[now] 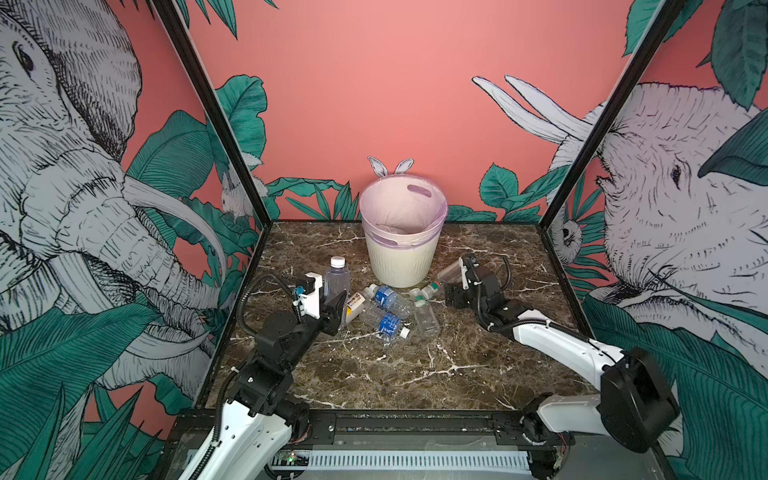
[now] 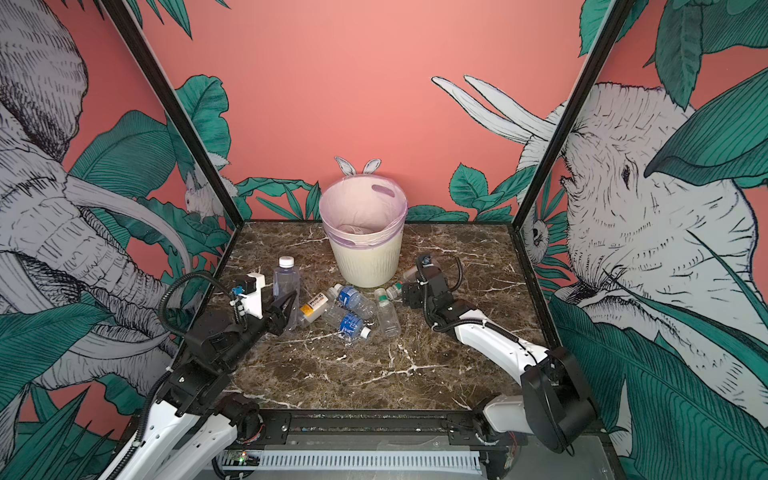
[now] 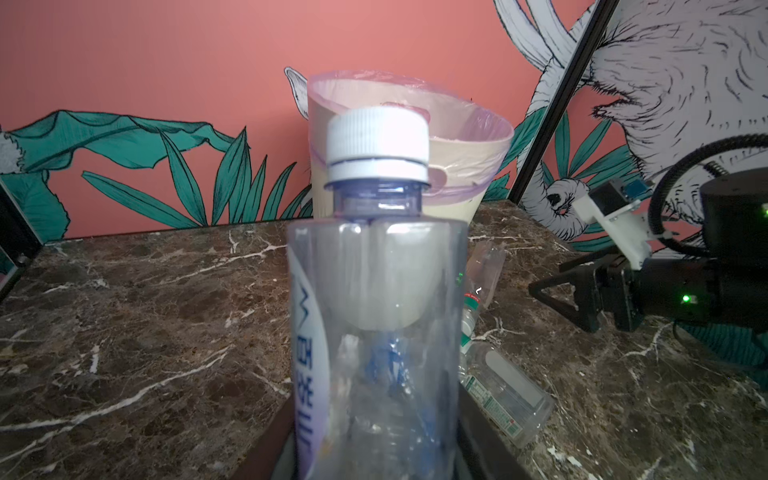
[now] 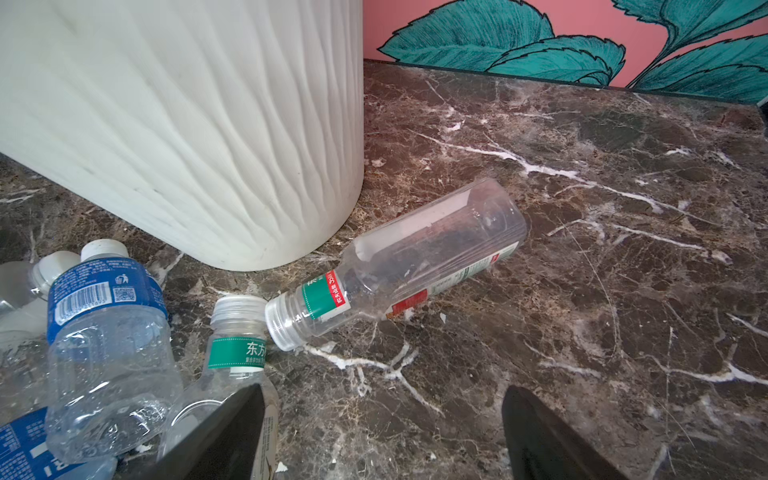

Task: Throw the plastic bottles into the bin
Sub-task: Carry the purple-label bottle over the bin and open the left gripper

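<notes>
White-capped bottle upright in left jaws, loose bottles fronting bin.

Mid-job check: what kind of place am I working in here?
Likely a staged robot test booth, not a real room: printed elephant-and-leaf wall panels in a black frame, a marble-pattern tabletop, and the left arm and right arm mounted at its front rail.

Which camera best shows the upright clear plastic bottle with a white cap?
Left wrist view: the clear white-capped plastic bottle fills the frame. Both top views show it small in the left gripper; right wrist view misses it.
</notes>
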You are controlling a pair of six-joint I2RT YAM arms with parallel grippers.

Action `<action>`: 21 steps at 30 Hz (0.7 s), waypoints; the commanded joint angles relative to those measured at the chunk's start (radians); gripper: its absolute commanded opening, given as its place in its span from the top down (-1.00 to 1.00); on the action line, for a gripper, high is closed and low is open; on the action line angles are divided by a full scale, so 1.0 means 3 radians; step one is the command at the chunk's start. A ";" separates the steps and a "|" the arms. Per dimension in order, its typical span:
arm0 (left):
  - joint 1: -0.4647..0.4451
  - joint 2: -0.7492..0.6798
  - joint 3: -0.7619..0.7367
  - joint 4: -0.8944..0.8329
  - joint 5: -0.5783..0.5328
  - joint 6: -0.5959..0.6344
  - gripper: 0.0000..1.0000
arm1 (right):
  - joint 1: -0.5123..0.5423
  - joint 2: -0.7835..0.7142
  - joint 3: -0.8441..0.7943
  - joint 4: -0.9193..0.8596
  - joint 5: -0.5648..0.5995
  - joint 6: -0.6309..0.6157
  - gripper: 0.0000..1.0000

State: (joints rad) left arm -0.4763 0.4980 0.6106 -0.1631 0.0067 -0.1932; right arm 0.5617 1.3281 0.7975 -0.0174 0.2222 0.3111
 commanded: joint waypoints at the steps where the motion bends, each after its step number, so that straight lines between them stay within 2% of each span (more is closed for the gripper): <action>1: -0.0013 0.0249 0.0329 0.0130 -0.0022 0.0055 0.05 | -0.0016 -0.0047 0.0027 0.0101 -0.0025 0.0011 -0.83; 6: -0.0013 0.1040 0.1013 0.0485 -0.0022 0.0126 0.12 | -0.0016 -0.0072 0.0041 0.0058 -0.0001 -0.0011 -0.84; 9: -0.0012 0.1789 0.1710 0.0661 0.0045 0.0219 0.18 | -0.0016 -0.0084 0.0070 0.0006 0.0033 -0.0037 -0.85; 12: -0.0012 0.2639 0.2575 0.0659 0.0211 0.0250 0.11 | -0.0016 -0.0099 0.0085 -0.0032 0.0043 -0.0053 -0.86; 13: -0.0013 0.2919 0.2891 0.0588 0.0218 0.0265 0.01 | -0.0016 -0.0110 0.0084 -0.0042 0.0048 -0.0062 -0.86; 17: -0.0004 0.3763 0.3837 0.0295 0.0054 0.0320 -0.84 | -0.0049 -0.0127 0.0087 -0.0070 0.0042 -0.0071 -0.88; 18: 0.0007 0.3917 0.4035 0.0218 0.0035 0.0328 -0.98 | -0.0060 -0.0131 0.0091 -0.0080 0.0025 -0.0070 -0.88; 21: 0.0013 0.4138 0.4226 0.0242 0.0113 0.0342 -0.99 | -0.0062 -0.0135 0.0098 -0.0090 -0.0014 -0.0069 -0.89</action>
State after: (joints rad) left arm -0.4755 1.7374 1.8271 -0.0471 0.0341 -0.1085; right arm 0.5484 1.3102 0.7979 -0.0364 0.2234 0.3008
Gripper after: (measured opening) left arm 0.993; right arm 0.944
